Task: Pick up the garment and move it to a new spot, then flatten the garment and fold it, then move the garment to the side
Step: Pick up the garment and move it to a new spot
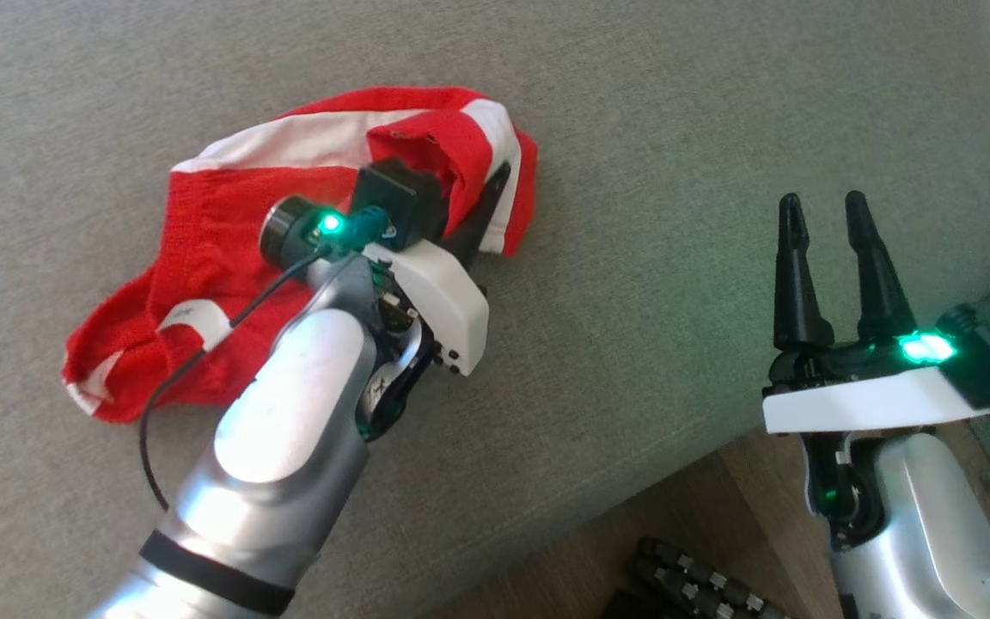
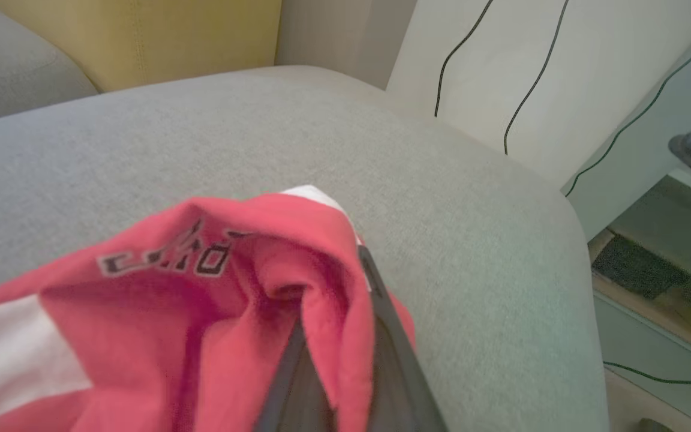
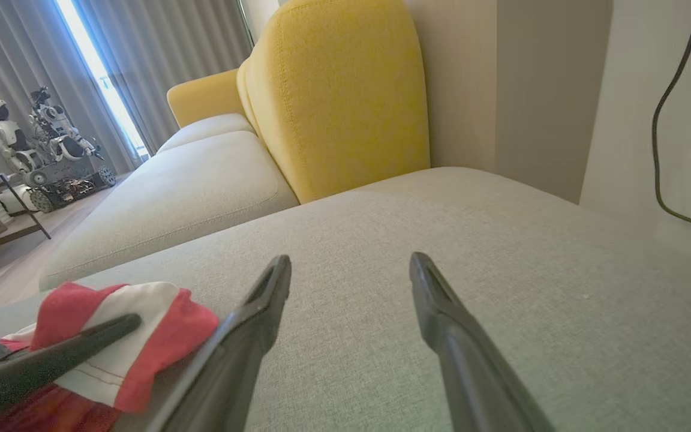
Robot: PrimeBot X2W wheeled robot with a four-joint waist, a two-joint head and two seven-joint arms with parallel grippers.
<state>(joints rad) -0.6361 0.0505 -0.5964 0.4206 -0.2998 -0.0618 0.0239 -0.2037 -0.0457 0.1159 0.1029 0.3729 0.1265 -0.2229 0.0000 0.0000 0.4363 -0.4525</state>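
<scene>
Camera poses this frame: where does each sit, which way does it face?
Head view: on the head, looking down at the garment on the sofa seat; left gripper shut on it, right gripper open.
Left wrist view: along its fingers, across the seat toward a wall.
Right wrist view: low over the seat, facing the yellow backrest; fingers spread.
Shared: all three see the garment.

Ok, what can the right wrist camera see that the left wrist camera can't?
Right wrist view: robot figures by the curtains, and the right gripper open over the cushion. Left wrist view: black letters on the garment. Both: the red and white garment pinched in the left gripper, the grey cushion, the yellow backrest.
</scene>
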